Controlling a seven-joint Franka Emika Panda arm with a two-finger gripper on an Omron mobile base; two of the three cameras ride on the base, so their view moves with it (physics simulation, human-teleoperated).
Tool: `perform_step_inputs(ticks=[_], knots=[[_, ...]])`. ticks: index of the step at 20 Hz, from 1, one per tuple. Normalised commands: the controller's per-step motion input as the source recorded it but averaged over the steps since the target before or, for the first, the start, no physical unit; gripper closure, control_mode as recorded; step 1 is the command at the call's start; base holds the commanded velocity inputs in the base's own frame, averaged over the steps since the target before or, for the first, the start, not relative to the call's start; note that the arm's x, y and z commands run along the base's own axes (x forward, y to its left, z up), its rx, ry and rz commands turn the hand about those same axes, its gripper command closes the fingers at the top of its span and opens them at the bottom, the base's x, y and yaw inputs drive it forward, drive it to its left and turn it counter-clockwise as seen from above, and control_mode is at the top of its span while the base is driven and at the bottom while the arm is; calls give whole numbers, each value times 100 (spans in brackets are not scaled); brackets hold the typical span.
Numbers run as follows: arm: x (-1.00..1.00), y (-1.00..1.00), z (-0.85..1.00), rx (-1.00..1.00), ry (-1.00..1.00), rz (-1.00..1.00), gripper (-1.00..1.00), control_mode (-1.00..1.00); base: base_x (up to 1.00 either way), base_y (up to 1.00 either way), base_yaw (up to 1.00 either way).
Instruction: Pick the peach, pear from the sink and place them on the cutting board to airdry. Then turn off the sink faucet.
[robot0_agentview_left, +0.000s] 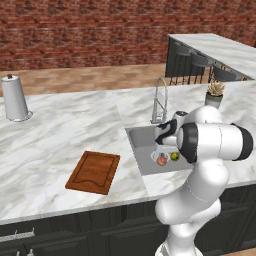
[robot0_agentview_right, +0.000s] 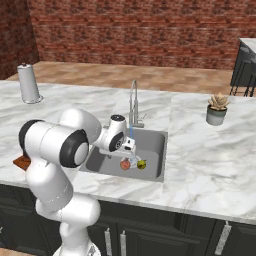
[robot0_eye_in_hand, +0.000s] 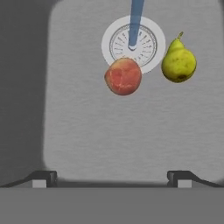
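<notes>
From the hand view we look straight down into the sink (robot0_eye_in_hand: 109, 131): the peach (robot0_eye_in_hand: 123, 76) lies at the edge of the white-ringed drain (robot0_eye_in_hand: 148, 39), the pear (robot0_eye_in_hand: 178, 62) just beside it and apart from it, stem pointing away from us. A thin blue stream of water (robot0_eye_in_hand: 136, 22) lands on the drain. The tool (robot0_eye_in_hand: 111, 178) hangs above the basin floor with its jaws spread wide and nothing between them; both fruits lie well clear of the fingertips (robot0_eye_in_hand: 43, 178).

The left base view gives us what the hand view cannot: the cutting board (robot0_agentview_left: 94, 171) lies bare on the marble tabletop (robot0_agentview_left: 60, 135), left of the sink (robot0_agentview_left: 140, 142), and the sink faucet (robot0_agentview_left: 160, 100) arches over the basin's far rim. There the peach (robot0_agentview_left: 161, 160) and pear (robot0_agentview_left: 174, 156) peek out past the forearm.

The right base view shows the tool (robot0_agentview_right: 129, 148) poised over the peach (robot0_agentview_right: 125, 164), with the pear (robot0_agentview_right: 142, 164) beside it; the board is mostly hidden behind the arm
</notes>
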Motion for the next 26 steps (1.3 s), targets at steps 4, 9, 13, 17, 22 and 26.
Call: perform_step_inputs(ticks=[4,9,13,17,22,26], knots=[[11,0,-16,0,0,0,-100,-100,0,0,0],[8,0,-22,0,0,0,-100,-100,0,0,0],[8,0,-22,0,0,0,-100,-100,0,0,0],[13,0,-21,0,0,0,-100,-100,0,0,0],[19,0,-17,0,0,0,-100,-100,0,0,0],[19,0,-15,0,0,0,-100,-100,0,0,0]])
